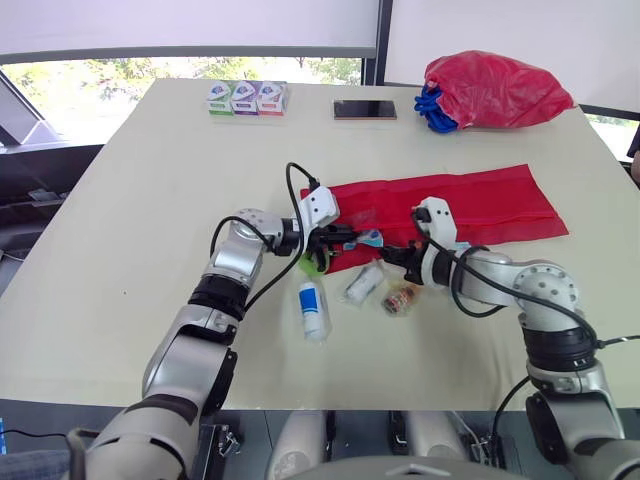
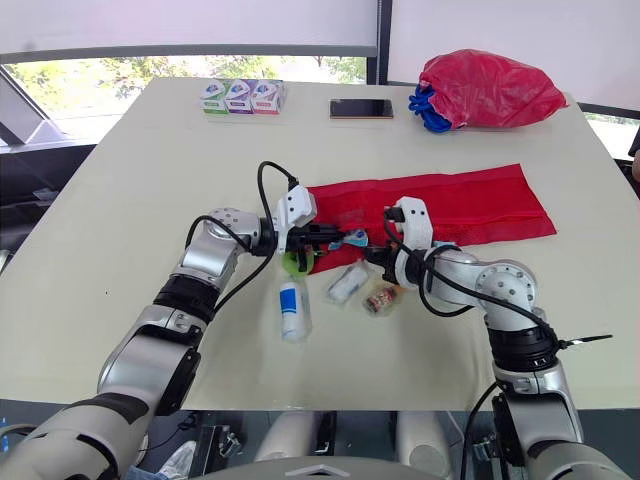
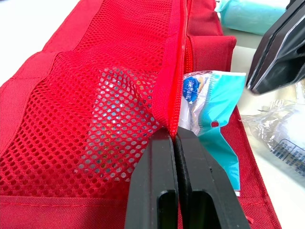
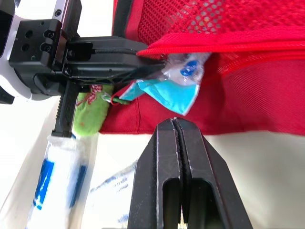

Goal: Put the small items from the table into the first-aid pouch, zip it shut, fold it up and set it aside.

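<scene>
One wide cream table (image 1: 120,200) takes up most of the scene. Behind its far edge, a window (image 1: 180,70) under white blinds shows green trees.

The red first-aid pouch (image 1: 480,205) lies unfolded and flat on the table, right of the middle, with a mesh pocket at its near-left end. At the far right corner sits a red plastic bag (image 1: 495,90). Something blue (image 1: 430,108) comes out from under it, mostly hidden, and I cannot tell what it is.

The left gripper (image 3: 174,136) is clenched on the zipper edge of the mesh pocket. The right gripper (image 4: 174,124) has its fingers pressed together with nothing between them, and it is just beside the near edge of the pouch.

A blue-and-white packet (image 3: 214,109) sits in the mouth of the pocket, with part of it covered by the mesh. A green item (image 1: 312,263) is partly hidden under the left gripper and hard to make out.

Three items lie on the bare table near the pouch: a white tube (image 1: 313,310) with a blue label, a roll in clear wrap (image 1: 364,284), and a small packet (image 1: 401,299) with brownish contents that I cannot identify.

At the far edge are a dark phone (image 1: 365,109) and a row of three small boxes (image 1: 247,98).
</scene>
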### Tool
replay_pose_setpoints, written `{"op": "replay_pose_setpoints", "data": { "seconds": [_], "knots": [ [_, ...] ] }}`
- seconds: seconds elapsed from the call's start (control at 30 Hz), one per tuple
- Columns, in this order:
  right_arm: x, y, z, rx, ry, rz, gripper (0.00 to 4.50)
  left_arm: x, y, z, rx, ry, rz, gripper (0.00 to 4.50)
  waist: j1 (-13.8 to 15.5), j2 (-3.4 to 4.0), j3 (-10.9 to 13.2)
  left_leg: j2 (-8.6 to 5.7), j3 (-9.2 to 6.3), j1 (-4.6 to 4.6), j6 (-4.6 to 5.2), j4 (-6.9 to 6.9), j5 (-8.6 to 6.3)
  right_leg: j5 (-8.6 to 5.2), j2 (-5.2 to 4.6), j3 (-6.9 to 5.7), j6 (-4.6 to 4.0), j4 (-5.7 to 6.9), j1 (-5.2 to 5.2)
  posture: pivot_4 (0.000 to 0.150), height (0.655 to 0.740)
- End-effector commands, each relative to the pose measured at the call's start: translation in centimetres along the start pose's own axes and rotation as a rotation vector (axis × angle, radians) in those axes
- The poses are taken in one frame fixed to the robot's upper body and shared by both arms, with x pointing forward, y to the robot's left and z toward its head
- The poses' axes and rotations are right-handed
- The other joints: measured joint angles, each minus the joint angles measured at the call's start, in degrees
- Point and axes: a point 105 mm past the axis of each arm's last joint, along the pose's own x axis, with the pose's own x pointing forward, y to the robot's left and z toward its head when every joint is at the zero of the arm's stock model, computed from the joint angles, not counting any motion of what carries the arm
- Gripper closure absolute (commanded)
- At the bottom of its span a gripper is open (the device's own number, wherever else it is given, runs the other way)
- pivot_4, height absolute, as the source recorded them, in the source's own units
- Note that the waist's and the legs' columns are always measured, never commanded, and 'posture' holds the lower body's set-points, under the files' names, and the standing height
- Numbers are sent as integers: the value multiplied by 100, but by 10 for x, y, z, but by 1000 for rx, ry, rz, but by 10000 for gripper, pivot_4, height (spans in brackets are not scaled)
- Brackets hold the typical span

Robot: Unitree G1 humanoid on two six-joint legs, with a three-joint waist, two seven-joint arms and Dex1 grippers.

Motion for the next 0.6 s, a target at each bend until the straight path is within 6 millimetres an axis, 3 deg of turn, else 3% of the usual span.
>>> {"op": "replay_pose_setpoints", "data": {
  "seconds": [0.03, 0.37, 0.6],
  "knots": [
    [8, 13, 9, -19, -37, 37, 44578, 1, 2, 12, 38, -32, -12, 45000, 1, 0, 0, 0, -1, 0, 0, 0, 0, 0, 1, -1, 0, 1, -1, 1500, 7400],
    [29, 4, 12, 53, -79, -7, 44578, 1, -3, 11, 50, -23, -48, 45000, 13, 0, 0, -3, -5, -2, 0, -1, 0, 0, -1, -4, 0, -1, -1, 1500, 7400],
    [42, -2, 27, 94, -168, -80, 44578, 4, -10, 9, 64, -17, -74, 45000, 1, 1, 0, -4, -5, 1, -1, -1, 0, 0, 0, -4, 0, 4, -1, 1500, 7400]
  ]
}}
